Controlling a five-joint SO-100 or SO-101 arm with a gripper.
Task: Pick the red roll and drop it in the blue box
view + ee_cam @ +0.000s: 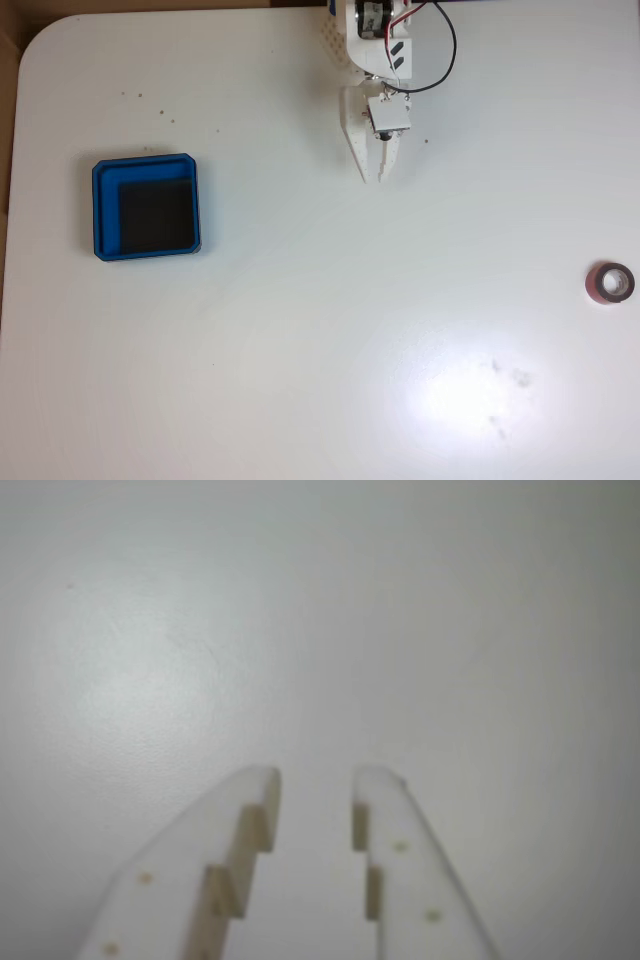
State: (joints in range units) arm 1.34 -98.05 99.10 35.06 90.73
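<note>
The red roll [596, 285], a small ring with a red band and pale core, lies on the white table near the right edge of the fixed view. Far to the left sits the blue box [146, 164], a shallow square tray with a black floor and nothing inside. My white gripper [374, 178] hangs near the top centre, pointing down the picture, well apart from both. In the wrist view the gripper [314, 780] shows a narrow gap between its two pale fingers [250, 825], open, with only bare table between them.
The white table [320, 360] spreads wide around the gripper, with a bright glare patch at lower right. Its rounded corner and left edge lie just beyond the box. A black and a red cable [440, 55] loop from the arm at the top.
</note>
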